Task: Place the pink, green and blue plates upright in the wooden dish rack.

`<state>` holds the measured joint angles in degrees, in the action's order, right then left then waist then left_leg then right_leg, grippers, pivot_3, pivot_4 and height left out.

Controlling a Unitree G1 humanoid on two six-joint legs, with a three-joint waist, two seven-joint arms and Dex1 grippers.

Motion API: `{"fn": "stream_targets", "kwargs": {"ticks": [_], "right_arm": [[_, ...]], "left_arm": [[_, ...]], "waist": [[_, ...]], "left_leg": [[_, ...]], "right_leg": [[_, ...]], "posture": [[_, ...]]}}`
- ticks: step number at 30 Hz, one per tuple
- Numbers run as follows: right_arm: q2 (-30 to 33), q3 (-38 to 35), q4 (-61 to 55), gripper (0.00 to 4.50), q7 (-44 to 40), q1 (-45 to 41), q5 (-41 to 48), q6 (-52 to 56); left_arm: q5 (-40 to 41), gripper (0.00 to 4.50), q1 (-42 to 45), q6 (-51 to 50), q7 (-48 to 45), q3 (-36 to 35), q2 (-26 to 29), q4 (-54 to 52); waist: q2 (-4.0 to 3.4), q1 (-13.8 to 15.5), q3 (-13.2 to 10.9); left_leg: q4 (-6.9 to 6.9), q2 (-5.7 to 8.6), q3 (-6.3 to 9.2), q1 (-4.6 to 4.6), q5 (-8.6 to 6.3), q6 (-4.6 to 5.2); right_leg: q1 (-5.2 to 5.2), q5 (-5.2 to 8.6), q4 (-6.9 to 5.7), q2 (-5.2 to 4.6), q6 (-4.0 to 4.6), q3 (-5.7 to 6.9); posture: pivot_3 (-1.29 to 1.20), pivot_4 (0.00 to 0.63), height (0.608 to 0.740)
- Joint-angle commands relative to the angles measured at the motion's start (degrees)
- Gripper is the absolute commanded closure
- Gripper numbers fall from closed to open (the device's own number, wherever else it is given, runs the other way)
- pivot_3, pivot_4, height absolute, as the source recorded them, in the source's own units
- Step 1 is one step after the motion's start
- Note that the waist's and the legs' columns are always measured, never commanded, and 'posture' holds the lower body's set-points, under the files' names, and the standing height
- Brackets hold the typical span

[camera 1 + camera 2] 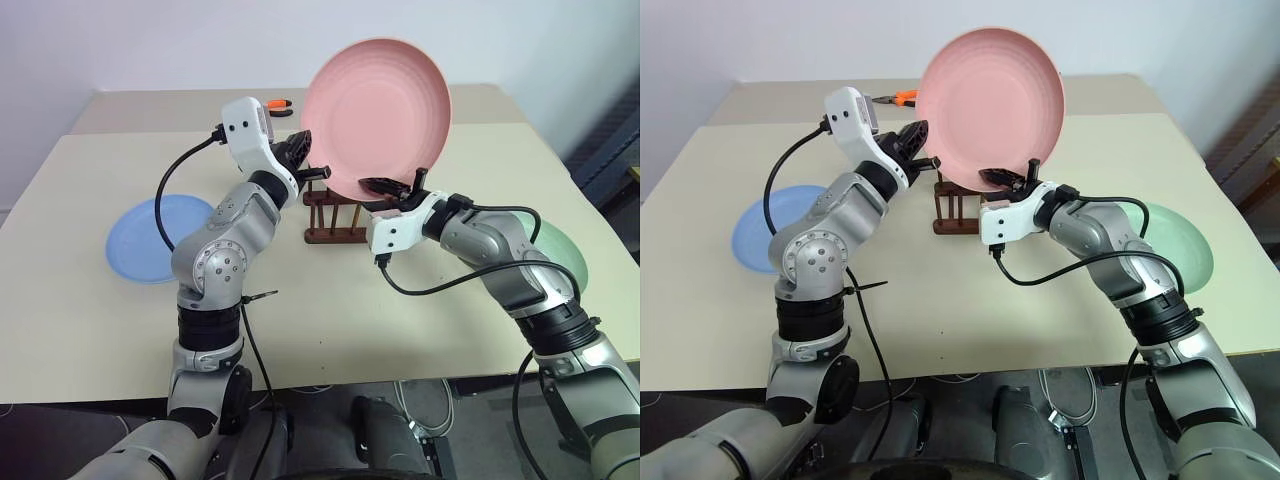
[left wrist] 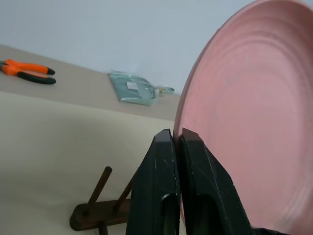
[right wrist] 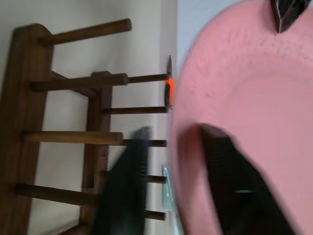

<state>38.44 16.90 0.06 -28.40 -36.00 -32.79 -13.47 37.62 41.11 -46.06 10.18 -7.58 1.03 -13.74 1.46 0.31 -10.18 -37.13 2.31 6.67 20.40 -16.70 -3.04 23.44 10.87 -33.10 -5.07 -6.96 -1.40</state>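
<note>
The pink plate hangs upright in the air, just above the small dark wooden dish rack on the beige table. My left gripper is shut on the plate's left rim, and its fingers pinch that edge. My right gripper is closing on the plate's lower rim, one finger in front and one behind. The rack's pegs stand bare. Flat on the table lie the blue plate at the left and the green plate at the right, partly behind my right arm.
Orange-handled pliers and a small clear packet lie at the far side of the table, behind the rack. Cables hang from both wrists. A wall stands behind the table's far edge.
</note>
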Motion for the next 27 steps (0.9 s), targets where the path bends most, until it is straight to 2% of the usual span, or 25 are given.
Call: {"fn": "stream_targets", "kwargs": {"ticks": [1,3,5,7,9,11,13,15,17,20,23,27], "right_arm": [[0.8,-2.7,-0.5,4.47,2.8,-0.6,-2.0,0.5],[1.0,-4.2,-0.3,4.50,4.3,-0.5,-1.7,0.7],[-0.7,-8.4,-0.8,4.50,5.2,0.0,3.9,2.5],[-2.6,-11.9,-1.9,4.50,4.5,0.3,10.6,4.0],[-8.4,-20.5,-8.4,4.50,-1.6,0.6,34.6,16.7],[-11.7,-26.6,-13.3,4.50,-4.9,0.4,51.0,27.9],[-11.8,-32.8,-15.8,4.50,-5.5,-0.3,67.1,40.0],[-11.1,-36.6,-17.3,4.50,-5.1,-0.6,78.1,48.0],[-10.1,-39.0,-16.9,4.50,-4.0,-1.0,85.5,53.5],[-9.0,-40.8,-15.3,4.50,-1.7,-1.3,91.6,58.5],[-7.9,-41.5,-13.8,4.50,-1.3,-0.7,95.3,61.5],[-7.5,-40.8,-11.9,4.50,-0.6,0.1,95.3,61.7]], "left_arm": [[2.8,4.20,0.7,1.9,-1.0,-2.7,-1.3,-2.9],[5.5,3.61,2.7,6.7,1.4,-8.7,-3.5,-1.5],[3.8,2.65,4.6,12.1,3.9,-13.7,-2.4,1.6],[1.2,1.70,4.4,13.6,2.5,-13.6,0.6,3.2],[-7.9,1.70,-0.7,14.9,-7.5,-4.4,10.5,4.5],[-11.9,1.70,-4.5,16.6,-14.9,1.5,16.1,4.9],[-9.6,1.70,-10.3,17.8,-27.4,6.6,20.1,1.3],[-6.9,1.70,-14.3,16.8,-36.5,9.9,23.0,-1.8],[-5.5,1.70,-18.3,15.6,-44.9,13.6,27.1,-5.6],[-4.4,1.70,-21.3,14.5,-51.4,17.1,29.8,-9.3],[-4.3,1.70,-21.9,13.7,-52.5,18.6,29.1,-10.7],[-5.0,1.70,-21.9,13.2,-52.1,19.2,27.5,-10.8]], "waist": [[0.01,0.0,0.0],[0.03,0.3,0.0],[0.05,0.3,0.0],[0.04,0.2,0.0],[-0.01,-0.3,0.0],[-0.07,-0.9,0.0],[-0.07,-0.8,0.0],[-0.09,-0.8,-0.1],[-0.11,-1.0,-0.1],[-0.38,-1.1,-0.2],[-0.47,-1.1,-0.2],[-0.47,-1.1,-0.2]], "left_leg": [[0.00,0.00,0.00,0.00,0.00,0.00],[0.00,0.01,0.00,0.02,0.00,0.00],[-0.04,0.01,0.00,0.06,0.01,-0.01],[0.00,-0.01,-0.01,0.00,0.01,-0.02],[0.10,-0.03,-0.02,-0.06,0.01,-0.01],[0.13,-0.07,0.00,-0.07,0.01,-0.01],[0.07,-0.02,0.04,0.03,0.00,0.01],[0.03,0.01,0.04,0.05,-0.05,0.11],[0.02,0.01,0.02,0.09,-0.08,0.16],[0.11,-0.09,-0.02,0.00,-0.09,0.18],[0.11,-0.13,-0.02,-0.04,-0.10,0.19],[0.09,-0.13,-0.04,-0.02,-0.10,0.19]], "right_leg": [[0.00,0.00,0.00,0.00,0.00,0.00],[0.00,0.00,0.01,-0.02,0.00,0.00],[0.02,0.00,0.03,-0.01,0.03,0.00],[0.01,0.01,0.03,0.01,0.08,0.00],[-0.02,0.04,0.03,0.04,0.13,-0.02],[0.00,-0.01,-0.02,0.08,0.05,-0.04],[-0.01,-0.02,0.00,0.04,0.06,-0.02],[-0.09,0.08,0.01,-0.03,0.24,-0.03],[-0.04,0.10,0.07,-0.07,0.28,-0.04],[0.03,0.26,0.01,-0.01,0.52,-0.02],[0.03,0.28,-0.05,0.04,0.55,-0.02],[0.03,0.27,-0.05,0.05,0.52,-0.02]], "posture": [[0.00,0.150,0.740],[0.00,0.150,0.740],[0.00,0.150,0.740],[0.00,0.150,0.740],[0.00,0.150,0.740],[0.00,0.150,0.740],[0.00,0.150,0.740],[0.00,0.150,0.740],[0.00,0.150,0.740],[0.00,0.150,0.740],[0.00,0.150,0.740],[0.00,0.150,0.740]]}}
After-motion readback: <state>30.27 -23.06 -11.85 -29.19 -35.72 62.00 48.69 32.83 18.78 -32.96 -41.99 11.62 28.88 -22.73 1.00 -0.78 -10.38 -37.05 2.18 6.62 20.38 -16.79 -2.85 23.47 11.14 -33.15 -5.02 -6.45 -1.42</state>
